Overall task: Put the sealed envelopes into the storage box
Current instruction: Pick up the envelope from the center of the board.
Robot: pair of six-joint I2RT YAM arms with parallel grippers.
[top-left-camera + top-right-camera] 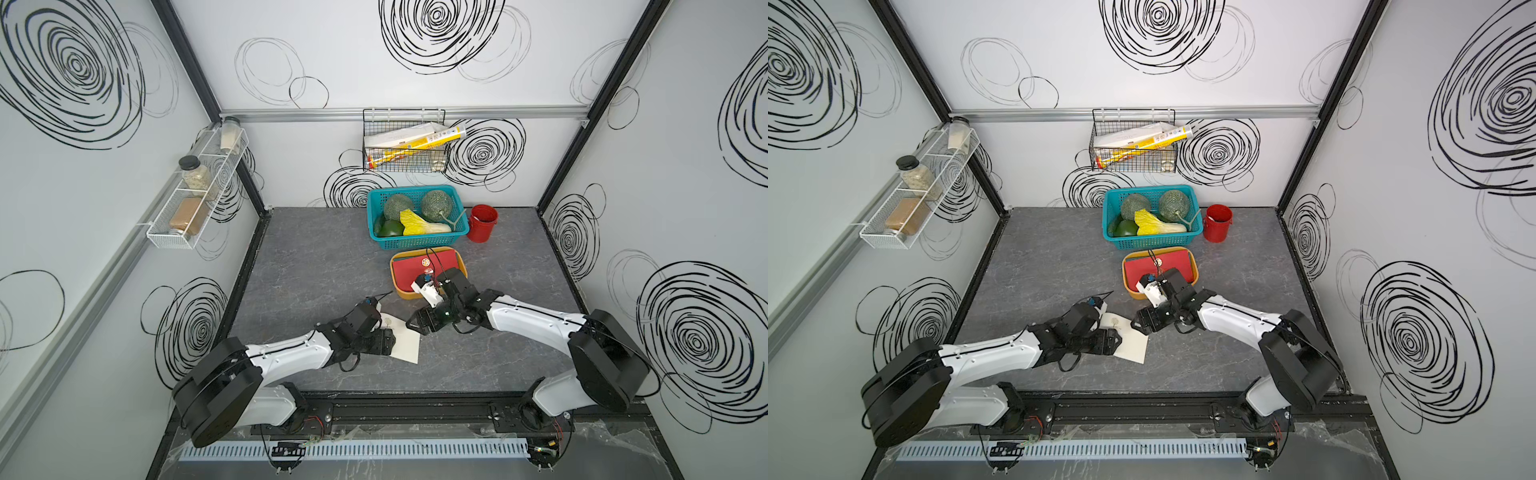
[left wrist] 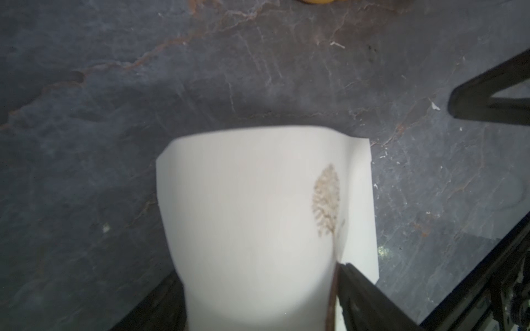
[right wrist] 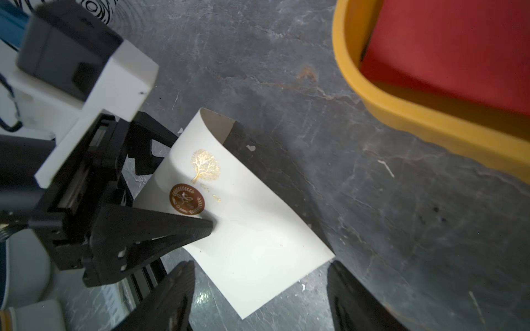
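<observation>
between left jaws, white envelope (image 3: pixel 252 243) bows.

A white envelope (image 3: pixel 258 243), stamped with a gold tree (image 3: pixel 205 164) and brown round seal (image 3: pixel 186 199), was bowed upward near the storage box (image 3: pixel 415 120). A red envelope (image 3: pixel 459 51) was laid flat inside it.

Bare gray tabletop (image 1: pixel 316 266) runs wide and open across the left half and along the right wall. At back centre a teal basket (image 1: pixel 417 243) and a red bucket (image 1: pixel 482 226) stand side by side, with the storage box (image 1: pixel 428 250) just in front. The right arm (image 1: pixel 457 286) overhangs the box's near right corner, while its far side stays open from above. A bowed white envelope (image 1: pixel 409 347) fills the narrow gap between the left gripper (image 3: pixel 186 186) and the right gripper (image 3: pixel 261 268).
</observation>
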